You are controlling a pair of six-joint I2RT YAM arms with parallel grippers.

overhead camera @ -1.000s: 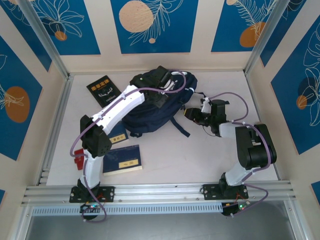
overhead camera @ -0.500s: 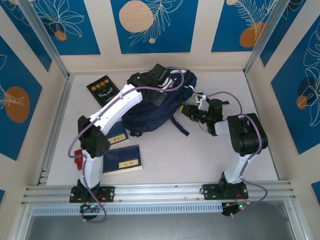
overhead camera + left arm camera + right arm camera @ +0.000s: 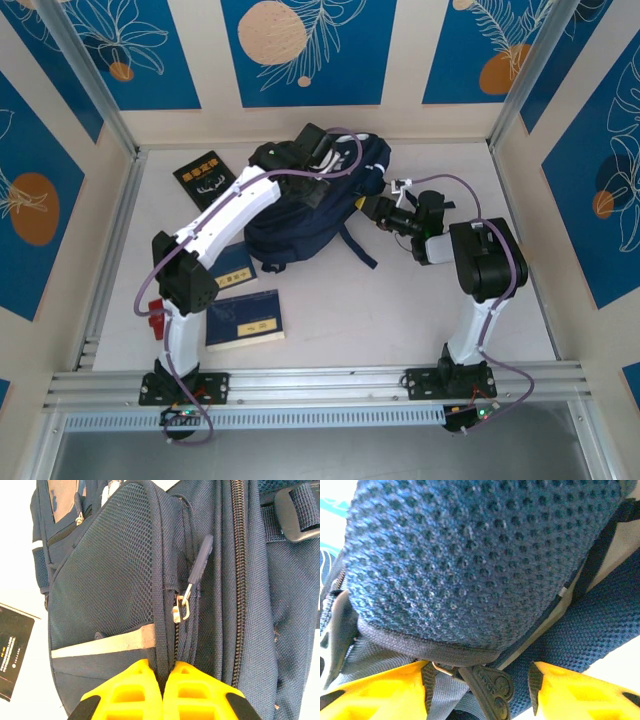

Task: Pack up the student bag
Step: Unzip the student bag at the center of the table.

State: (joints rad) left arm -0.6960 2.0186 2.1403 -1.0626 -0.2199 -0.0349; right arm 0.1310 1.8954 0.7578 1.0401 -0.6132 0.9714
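Evidently the step in hand is getting a compartment unzipped so that something can go in. From above, the student bag (image 3: 300, 225) lies on its side toward the back middle of the table (image 3: 400, 300), with the black book (image 3: 203, 180) off beside its left end and the navy books (image 3: 245, 320) nearer my bases, all of them outside it. My left arm (image 3: 225, 215) stretches across the top of the bag, and my right gripper (image 3: 380, 207) is up against the bag's right side. Through my left wrist camera, my left gripper (image 3: 162, 666) has its yellow jaws pressed together on the raised seam (image 3: 159, 580) of the bag, just below the zip slider (image 3: 181, 611), so that hand is my anchor: I judge it should hold firm and pull slightly away to tension the zip line. Through my right wrist camera, my jaws stand apart with a dark pull tab (image 3: 487, 682) lying between them, untouched on either side, under a bulging mesh panel (image 3: 470, 555). To do this well I should centre on the tab, close squarely on its flat faces, then draw along the zip track rather than across it, lest the tab slip out or the fabric bunch.
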